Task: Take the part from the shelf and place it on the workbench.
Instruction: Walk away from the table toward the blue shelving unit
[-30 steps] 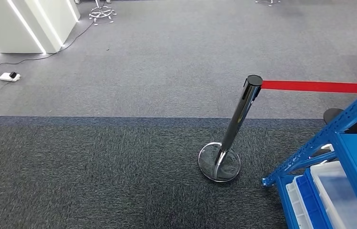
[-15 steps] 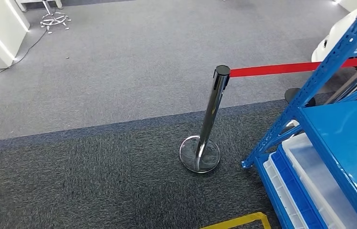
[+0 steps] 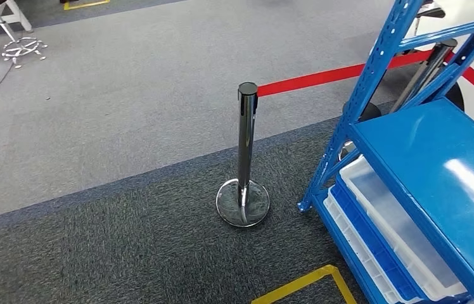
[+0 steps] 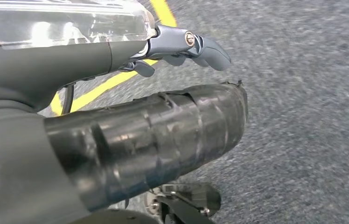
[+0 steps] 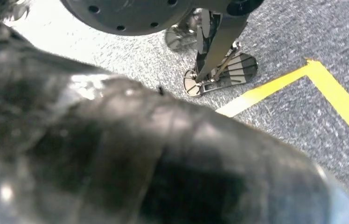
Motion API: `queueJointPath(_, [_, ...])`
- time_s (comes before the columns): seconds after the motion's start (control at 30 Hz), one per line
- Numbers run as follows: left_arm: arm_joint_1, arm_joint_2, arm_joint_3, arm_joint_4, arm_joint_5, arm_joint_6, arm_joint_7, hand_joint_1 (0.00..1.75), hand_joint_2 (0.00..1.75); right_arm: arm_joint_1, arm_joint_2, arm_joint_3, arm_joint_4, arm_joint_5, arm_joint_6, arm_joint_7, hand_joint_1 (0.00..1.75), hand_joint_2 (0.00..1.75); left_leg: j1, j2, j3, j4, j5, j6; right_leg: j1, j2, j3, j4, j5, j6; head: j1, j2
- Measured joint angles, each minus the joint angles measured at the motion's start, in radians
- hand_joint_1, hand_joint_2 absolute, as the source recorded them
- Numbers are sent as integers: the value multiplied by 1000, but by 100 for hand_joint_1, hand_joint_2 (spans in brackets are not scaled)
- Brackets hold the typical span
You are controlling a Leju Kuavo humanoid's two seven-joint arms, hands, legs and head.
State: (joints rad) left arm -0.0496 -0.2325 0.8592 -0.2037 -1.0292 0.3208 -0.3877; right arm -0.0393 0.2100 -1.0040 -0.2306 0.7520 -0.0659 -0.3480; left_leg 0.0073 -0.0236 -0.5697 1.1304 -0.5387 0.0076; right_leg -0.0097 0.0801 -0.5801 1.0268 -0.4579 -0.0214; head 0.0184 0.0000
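A blue metal shelf (image 3: 424, 164) stands at the right of the head view, its top board bare and glossy. On a lower level lie a clear white bin (image 3: 405, 237) and a blue crate (image 3: 374, 250); I cannot make out a part in them. My left hand (image 4: 163, 121) hangs over the grey carpet, thick thumb in front, dark fingers (image 4: 200, 44) stretched out, nothing in it. My right hand (image 5: 140, 154) is a dark blur close to the camera, and how its fingers lie is hidden.
A chrome barrier post (image 3: 245, 145) on a round base stands just left of the shelf's corner upright. Its red belt (image 3: 317, 77) runs back right behind the shelf. Yellow floor tape (image 3: 304, 285) marks the carpet near me. A chair base (image 3: 24, 47) stands far left.
The camera has turned right: the whole picture slid left, and far more of the blue shelf and its bins has come into view. Yellow floor tape now shows at the bottom.
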Motion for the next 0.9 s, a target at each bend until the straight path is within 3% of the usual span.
queueJointPath(0.03, [0,0,0,0,0,0,0,0,0,-1,0,0,0,1,0,0,0,0,1,-22,26,-61,24,3,1,12,-2,2,0,3,0,0])
queueJointPath(0.1, [-1,1,1,0,0,1,1,0,0,-1,1,0,0,2,0,1,0,0,-1,-49,46,-116,34,9,-1,32,-8,4,4,16,0,0])
queueJointPath(0.17, [-4,0,1,0,0,1,1,0,0,2,1,0,1,3,0,2,0,0,-2,-31,48,-124,39,17,-3,48,-14,2,9,30,0,0])
queueJointPath(0.23, [-5,0,1,0,0,1,1,0,0,5,1,0,1,4,0,2,0,0,2,-6,53,-137,50,31,-1,15,-27,26,-10,37,2,0])
queueJointPath(0.3, [-2,0,1,0,0,1,1,0,0,4,1,0,2,6,0,2,0,0,2,23,54,-144,56,41,0,-43,-72,123,-71,41,4,0])
queueJointPath(0.37, [2,0,1,0,0,1,1,0,0,2,0,0,2,9,0,2,0,0,0,54,51,-143,56,43,-3,-66,-127,245,-127,49,4,0])
queueJointPath(0.4, [2,0,1,0,0,1,0,0,0,3,0,0,2,11,0,2,0,0,-1,69,51,-143,54,43,-6,-70,-138,271,-130,53,4,0])
queueJointPath(0.43, [2,0,1,0,0,1,0,0,0,4,-1,0,2,13,0,2,0,0,-1,82,51,-142,52,42,-8,-76,-127,256,-114,55,4,0])
queueJointPath(0.5, [1,-1,1,0,0,0,-1,0,0,5,-3,0,1,16,-1,2,0,0,0,105,56,-138,46,36,-11,-107,-57,133,-54,56,5,0])
queueJointPath(0.57, [0,-1,2,0,0,0,-2,0,0,4,-4,0,1,17,-1,2,0,0,-4,125,58,-131,35,23,-7,-143,0,26,-19,48,4,0])
queueJointPath(0.6, [-1,-1,2,0,0,0,-2,0,0,3,-5,0,1,18,-1,2,0,0,-6,133,60,-128,31,17,-4,-151,9,6,-17,42,3,0])
queueJointPath(0.67, [-5,-1,2,0,0,0,-2,0,0,4,-6,0,1,19,-1,2,0,0,-6,148,67,-129,27,6,-1,-132,7,4,-16,31,2,0])
queueJointPath(0.7, [-7,-1,2,0,0,0,-2,0,0,5,-7,0,1,19,-1,2,0,0,-4,138,70,-124,21,0,-2,-121,8,1,-13,25,2,0])
queueJointPath(0.77, [-8,-2,2,0,-1,0,-2,0,0,3,-8,0,1,19,-1,2,0,0,2,87,49,-70,-21,-10,-8,-100,9,-7,-7,12,2,0])
queueJointPath(0.83, [-6,-2,3,0,-2,0,-2,0,0,0,-8,0,1,19,-1,2,0,0,5,41,-8,53,-86,-15,-8,-77,5,-7,-4,6,1,0])
queueJointPath(0.87, [-4,-2,3,0,-2,0,-2,0,0,-1,-8,0,1,19,-1,2,0,0,5,35,-38,114,-108,-16,-7,-63,3,-5,-4,5,1,0])
queueJointPath(0.9, [-3,-2,4,0,-2,0,-1,0,0,0,-8,0,1,20,-1,2,0,0,5,33,-57,149,-111,-16,-7,-49,2,-4,-4,5,1,0])
